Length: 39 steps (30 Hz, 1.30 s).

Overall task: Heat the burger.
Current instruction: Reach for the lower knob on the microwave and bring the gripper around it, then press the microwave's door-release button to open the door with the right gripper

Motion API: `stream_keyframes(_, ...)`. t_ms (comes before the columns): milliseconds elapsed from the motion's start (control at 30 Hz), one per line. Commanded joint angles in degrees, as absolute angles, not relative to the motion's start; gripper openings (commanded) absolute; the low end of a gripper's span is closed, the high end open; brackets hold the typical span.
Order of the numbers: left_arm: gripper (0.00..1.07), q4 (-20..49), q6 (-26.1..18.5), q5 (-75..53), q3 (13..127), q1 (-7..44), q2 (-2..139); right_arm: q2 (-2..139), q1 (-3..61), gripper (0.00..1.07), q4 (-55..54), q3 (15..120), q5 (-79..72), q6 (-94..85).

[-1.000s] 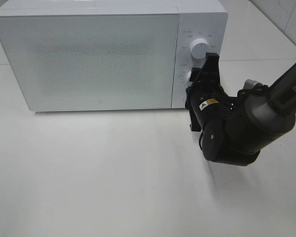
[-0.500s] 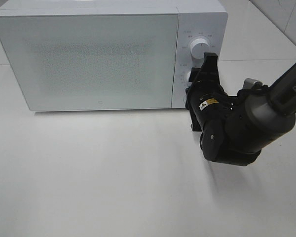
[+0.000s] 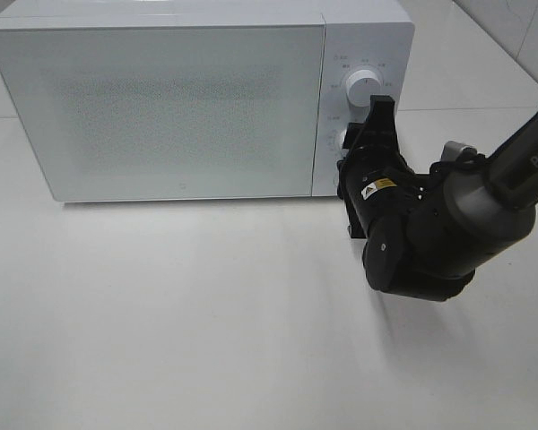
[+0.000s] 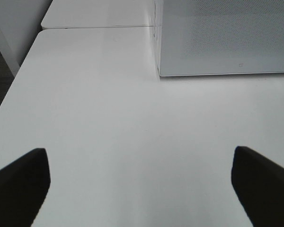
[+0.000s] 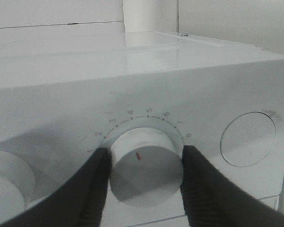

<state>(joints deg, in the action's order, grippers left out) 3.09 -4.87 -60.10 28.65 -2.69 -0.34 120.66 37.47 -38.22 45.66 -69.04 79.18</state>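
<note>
The burger is out of view. A white microwave [image 3: 161, 107] stands at the back of the table with its frosted door shut. My right gripper [image 3: 354, 141] reaches to the control panel, and its two black fingers [image 5: 92, 189] press either side of the lower white dial [image 5: 144, 165]. That dial carries a small red mark, with numbers printed in an arc above it. In the left wrist view my left gripper [image 4: 141, 163] hangs open over bare tabletop, left of the microwave [image 4: 227, 33], with nothing between its fingers.
A second, upper dial [image 3: 362, 86] sits above the gripped one. A round button [image 5: 248, 138] lies on the panel beside the lower dial. The white table's left edge [image 4: 19, 90] drops off near the left gripper.
</note>
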Motion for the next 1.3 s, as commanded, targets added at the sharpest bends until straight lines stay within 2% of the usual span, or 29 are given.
stream_keyframes(33,0.96,3.21,-4.64,-59.53,28.48,-2.92,-1.38,120.03,38.73,0.23,-31.57,47.33,-79.47,77.64)
stream_keyframes(400,0.96,3.21,-4.64,-59.53,28.48,-2.92,-1.38,120.03,38.73,0.34,-33.46,47.33,-79.47,76.78)
stream_keyframes(700,0.96,3.21,-4.64,-59.53,28.48,-2.92,-1.38,120.03,38.73,0.36,-35.41,47.33,-79.47,76.09)
stream_keyframes(867,0.96,3.21,-4.64,-59.53,28.48,-2.92,-1.38,120.03,38.73,0.45,-36.50,47.33,-79.47,75.06)
stream_keyframes(933,0.96,3.21,-4.64,-59.53,28.48,-2.92,-1.38,120.03,38.73,0.53,-36.73,47.33,-79.47,74.60)
stream_keyframes(1033,0.96,3.21,-4.64,-59.53,28.48,-2.92,-1.38,120.03,38.73,0.59,-37.01,47.33,-79.47,74.43)
stream_keyframes(1300,0.96,3.21,-4.64,-59.53,28.48,-2.92,-1.38,119.29,38.79,0.64,-36.84,47.21,-79.07,72.19)
